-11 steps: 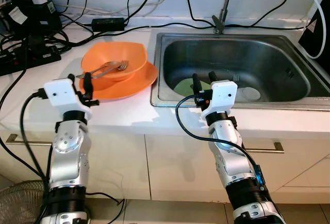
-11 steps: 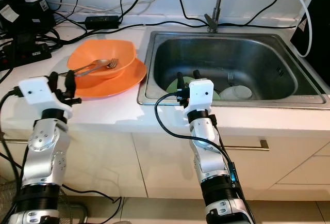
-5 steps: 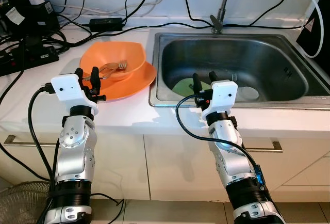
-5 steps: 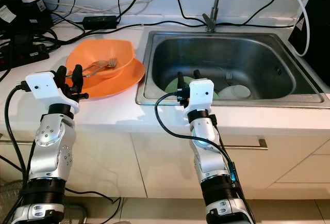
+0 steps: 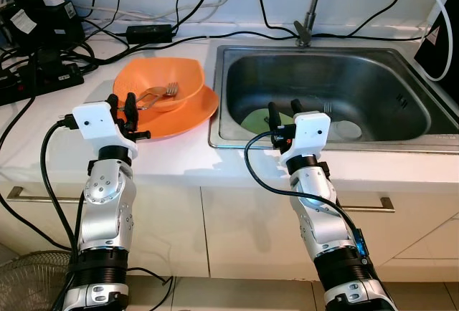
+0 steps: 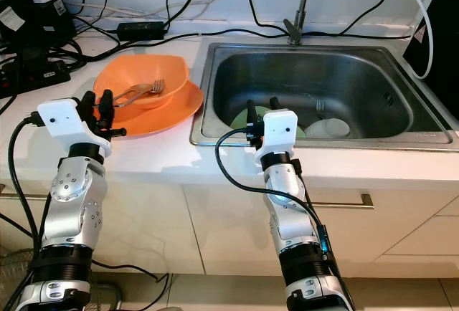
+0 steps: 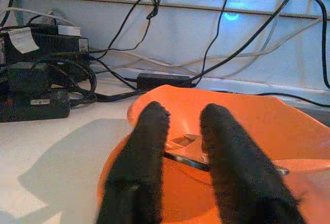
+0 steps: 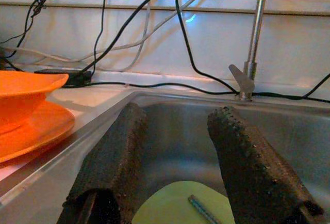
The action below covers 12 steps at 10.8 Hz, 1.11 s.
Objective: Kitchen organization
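An orange bowl (image 5: pixel 159 82) sat on an orange plate (image 5: pixel 193 110) on the white tabletop (image 5: pixel 172 157), just beside the sink's left edge. A fork (image 5: pixel 163 92) and a spoon (image 5: pixel 145 96) lay inside the bowl. The left hand (image 5: pixel 120 105) was at the plate's front rim, with its two black fingers (image 7: pixel 147 146) a little apart and holding nothing. They pointed at the bowl.

In the metal sink (image 5: pixel 326 89) lay a green plate (image 5: pixel 259 119) near the front wall, with a small piece of cutlery (image 8: pixel 203 209) on it. A white dish (image 5: pixel 347 130) sat just beside it. The right hand (image 5: pixel 282 110) was over the sink's front edge, above the green plate, with its fingers (image 8: pixel 116 157) spread apart and holding nothing.

A tap (image 5: pixel 308 21) stood at the sink's back edge. Black cables (image 5: pixel 43 53) and power boxes lay at the tabletop's back left corner.
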Motion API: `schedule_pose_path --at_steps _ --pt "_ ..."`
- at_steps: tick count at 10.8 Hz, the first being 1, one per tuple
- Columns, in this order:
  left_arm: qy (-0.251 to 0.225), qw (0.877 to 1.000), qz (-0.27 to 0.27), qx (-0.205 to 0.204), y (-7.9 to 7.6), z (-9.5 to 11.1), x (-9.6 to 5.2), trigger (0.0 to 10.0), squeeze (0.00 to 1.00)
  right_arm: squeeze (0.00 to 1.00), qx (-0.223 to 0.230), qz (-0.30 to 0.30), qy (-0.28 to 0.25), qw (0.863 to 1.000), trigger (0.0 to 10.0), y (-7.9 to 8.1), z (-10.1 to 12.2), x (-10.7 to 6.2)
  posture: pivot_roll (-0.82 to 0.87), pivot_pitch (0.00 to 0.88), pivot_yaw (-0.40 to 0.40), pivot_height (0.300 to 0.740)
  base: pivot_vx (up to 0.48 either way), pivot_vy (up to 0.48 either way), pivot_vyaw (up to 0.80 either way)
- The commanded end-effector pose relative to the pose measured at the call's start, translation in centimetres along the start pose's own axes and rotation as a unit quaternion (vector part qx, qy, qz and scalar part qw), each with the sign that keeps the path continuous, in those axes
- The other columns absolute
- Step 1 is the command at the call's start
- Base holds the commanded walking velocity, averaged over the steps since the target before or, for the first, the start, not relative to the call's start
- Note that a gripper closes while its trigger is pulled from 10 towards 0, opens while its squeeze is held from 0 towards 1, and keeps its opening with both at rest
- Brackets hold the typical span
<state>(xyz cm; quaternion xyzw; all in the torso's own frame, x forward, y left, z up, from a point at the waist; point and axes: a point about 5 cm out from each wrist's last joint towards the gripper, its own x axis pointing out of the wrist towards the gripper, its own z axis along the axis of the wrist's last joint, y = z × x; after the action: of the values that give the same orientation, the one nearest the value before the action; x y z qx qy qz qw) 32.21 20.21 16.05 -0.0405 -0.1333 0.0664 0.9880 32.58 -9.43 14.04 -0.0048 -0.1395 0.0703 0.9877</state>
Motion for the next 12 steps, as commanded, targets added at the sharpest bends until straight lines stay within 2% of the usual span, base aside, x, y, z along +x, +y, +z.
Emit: schedule_pose_path --at_steps 1,9,11,12 --pt "-0.006 1.000 0.001 0.001 -0.2 0.2 0.1 0.0 0.00 0.00 -0.004 0.005 0.000 1.000 10.0 0.3 0.1 0.3 0.13 0.000 0.011 0.740 0.000 0.000 0.00" --pt "-0.032 0.999 -0.012 0.014 -0.8 1.0 0.3 0.0 0.00 0.00 -0.002 0.006 0.000 1.000 10.0 0.4 0.1 0.3 0.13 0.000 0.012 0.740 0.000 0.000 0.00" --pt "-0.076 0.997 -0.020 0.022 -1.3 2.8 0.6 0.0 0.00 0.00 -0.003 0.004 -0.001 1.000 10.0 0.3 0.1 0.4 0.13 0.000 0.013 0.740 0.000 0.000 0.00" --pt "-0.118 0.992 -0.042 0.025 -2.4 4.9 1.0 0.0 0.00 0.00 -0.004 0.004 0.000 1.000 10.0 0.3 0.0 0.4 0.13 0.000 0.012 0.740 0.000 0.000 0.00"
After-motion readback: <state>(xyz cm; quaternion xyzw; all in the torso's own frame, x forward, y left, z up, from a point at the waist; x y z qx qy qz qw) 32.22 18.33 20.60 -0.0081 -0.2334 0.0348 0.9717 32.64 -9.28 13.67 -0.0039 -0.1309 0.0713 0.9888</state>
